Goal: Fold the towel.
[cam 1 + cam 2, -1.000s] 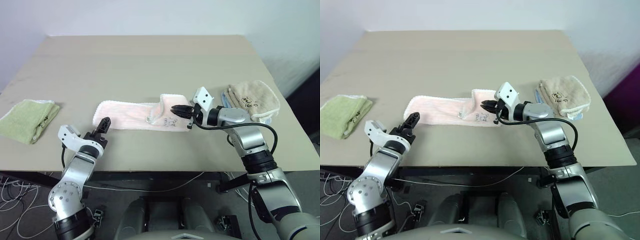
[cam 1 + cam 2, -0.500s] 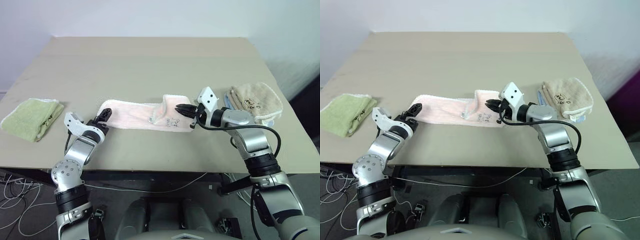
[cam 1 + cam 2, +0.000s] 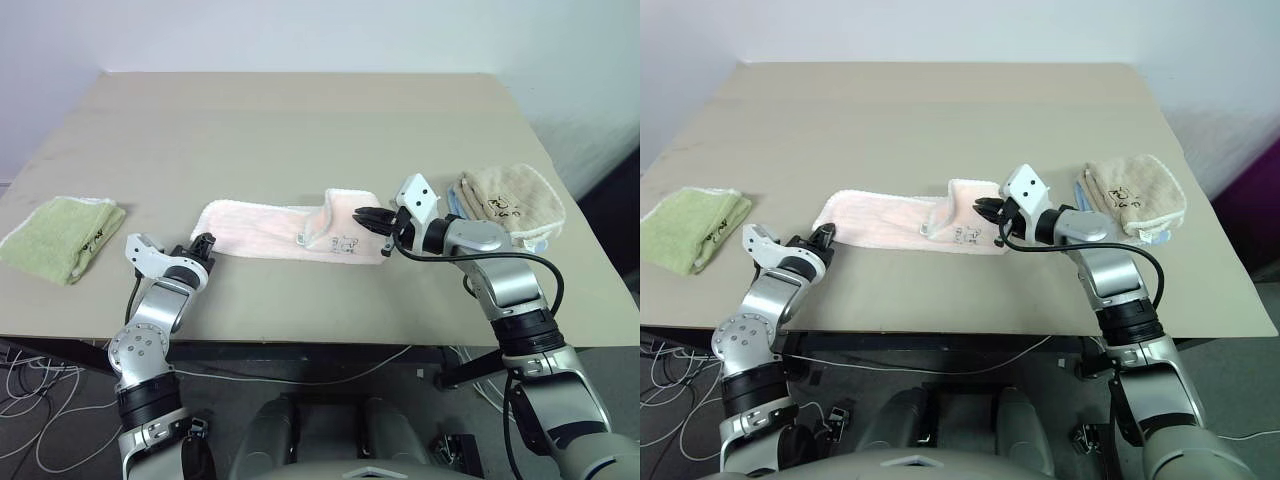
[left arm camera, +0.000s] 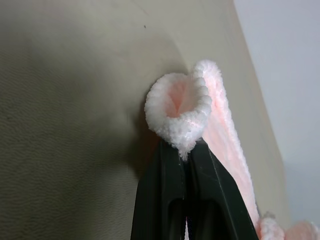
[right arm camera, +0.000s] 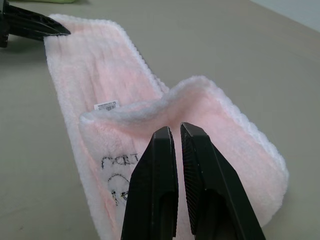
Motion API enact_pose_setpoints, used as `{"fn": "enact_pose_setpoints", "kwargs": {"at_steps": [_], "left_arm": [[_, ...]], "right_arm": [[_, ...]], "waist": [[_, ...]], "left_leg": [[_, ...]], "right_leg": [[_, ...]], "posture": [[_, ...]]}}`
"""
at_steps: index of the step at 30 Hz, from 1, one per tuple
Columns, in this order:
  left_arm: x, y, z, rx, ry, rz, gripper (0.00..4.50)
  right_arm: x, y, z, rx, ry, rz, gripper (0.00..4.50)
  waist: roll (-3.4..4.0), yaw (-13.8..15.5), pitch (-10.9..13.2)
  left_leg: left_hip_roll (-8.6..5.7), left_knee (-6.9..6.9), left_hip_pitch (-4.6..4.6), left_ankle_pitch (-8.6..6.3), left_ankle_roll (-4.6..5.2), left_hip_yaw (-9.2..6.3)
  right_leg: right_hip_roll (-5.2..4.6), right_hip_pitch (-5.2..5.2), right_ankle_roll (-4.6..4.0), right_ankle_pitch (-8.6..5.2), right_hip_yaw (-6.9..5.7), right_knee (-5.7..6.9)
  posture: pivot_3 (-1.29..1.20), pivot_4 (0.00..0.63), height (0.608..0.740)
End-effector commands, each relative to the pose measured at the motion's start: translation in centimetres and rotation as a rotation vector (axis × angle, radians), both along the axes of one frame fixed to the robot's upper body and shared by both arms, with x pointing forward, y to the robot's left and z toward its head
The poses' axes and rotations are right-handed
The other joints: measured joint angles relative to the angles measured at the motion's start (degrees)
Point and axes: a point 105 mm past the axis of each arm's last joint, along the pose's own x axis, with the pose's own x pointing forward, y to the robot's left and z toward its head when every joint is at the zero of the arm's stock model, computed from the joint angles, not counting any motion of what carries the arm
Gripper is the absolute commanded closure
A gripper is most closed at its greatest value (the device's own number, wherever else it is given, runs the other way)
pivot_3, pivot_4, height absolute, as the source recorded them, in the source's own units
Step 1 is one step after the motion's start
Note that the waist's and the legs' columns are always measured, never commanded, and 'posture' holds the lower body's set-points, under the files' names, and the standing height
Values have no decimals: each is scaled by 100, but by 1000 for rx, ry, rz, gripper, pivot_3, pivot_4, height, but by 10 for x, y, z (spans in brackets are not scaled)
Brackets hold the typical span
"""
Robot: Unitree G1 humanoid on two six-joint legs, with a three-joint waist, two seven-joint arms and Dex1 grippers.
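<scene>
Bright, even, soft-shadowed light; wrist views blur close up

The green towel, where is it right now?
In the left eye view, the light green towel lies folded near the table's left edge, left of the left end effector and apart from the pink towel.

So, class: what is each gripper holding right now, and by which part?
Only one holds the pink towel: the left gripper pinches its left end's edging, the right gripper is empty, just over the raised, folded-over right end.
</scene>
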Motion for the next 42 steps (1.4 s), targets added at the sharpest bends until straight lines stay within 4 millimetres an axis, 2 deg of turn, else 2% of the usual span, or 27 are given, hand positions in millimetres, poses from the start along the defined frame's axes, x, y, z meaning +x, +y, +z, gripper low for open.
{"fn": "enact_pose_setpoints", "kwargs": {"at_steps": [1, 3, 5, 10, 14, 17, 21, 29, 32, 35, 41, 42], "left_arm": [[-3, 24, 23, 29, -111, 75, 4469], [-7, 44, 41, 60, -185, 128, 4469], [-8, 57, 55, 105, -236, 138, 4469], [-7, 59, 74, 269, -283, 58, 4469], [1, 33, 96, 440, -366, -90, 4469], [6, -4, 108, 573, -453, -258, 4469], [8, -50, 115, 724, -559, -461, 4469], [-1, -134, 100, 1000, -697, -818, 4469], [-7, -157, 91, 1080, -737, -905, 4469], [-12, -169, 77, 1155, -743, -979, 4469], [-17, -168, 50, 1202, -685, -1079, 4469], [-19, -167, 47, 1197, -678, -1092, 4276]], "right_arm": [[1, -8, 14, 5, -49, -23, 4181], [1, -11, 14, -1, -53, -34, 4181], [3, -16, 16, -4, -62, -53, 4181], [5, -26, 19, -5, -77, -87, 4181], [5, -31, 19, -3, -82, -110, 4181], [4, -33, 19, 2, -84, -124, 4181], [3, -36, 18, 6, -86, -144, 4181], [-1, -41, 17, 9, -96, -177, 4181], [-3, -42, 16, 10, -97, -184, 4181], [-4, -43, 16, 10, -96, -189, 4181], [-6, -42, 14, 5, -95, -191, 4181], [-6, -41, 14, 3, -95, -189, 4181]], "waist": [[-2, -1, 1], [-5, -16, 4], [-5, -42, 4], [-4, -42, 5], [-6, 1, 6], [-5, 8, 6], [-4, -5, 6], [1, -42, 10], [1, -37, 10], [2, -35, 11], [5, -51, 14], [5, -52, 14]], "left_leg": [[0, 0, 0, 0, 0, 0], [1, 0, -1, 0, 0, 0], [3, -1, -6, 0, 0, 0], [1, -2, -11, 0, 0, 0], [0, -1, -15, 0, 0, -2], [-2, -1, -17, 0, 0, -2], [-3, -3, -19, 0, 0, -1], [0, -7, -26, 0, 0, 2], [0, -7, -27, 0, 0, 1], [0, -7, -28, 0, 0, 1], [0, -6, -28, 0, 1, 0], [0, -6, -28, 0, 1, 1]], "right_leg": [[0, 0, 0, 0, 0, 0], [1, -2, 0, 0, 0, 0], [2, -9, 0, 0, 0, 1], [0, -12, -1, 0, 0, -3], [-1, -13, -1, 0, -3, -3], [-3, -13, -1, 0, -3, -6], [-3, -16, -1, 0, -1, -7], [-1, -25, -1, 0, 1, -8], [-1, -24, -1, 0, 1, -9], [-1, -25, -1, 0, 3, -8], [0, -26, -1, 0, 2, -8], [0, -26, 0, 0, 2, -8]], "posture": [[0, 150, 740], [0, 150, 740], [0, 150, 740], [0, 150, 740], [0, 150, 740], [0, 150, 740], [0, 150, 740], [0, 150, 740], [0, 150, 740], [0, 150, 740], [0, 150, 740], [0, 150, 740]]}}
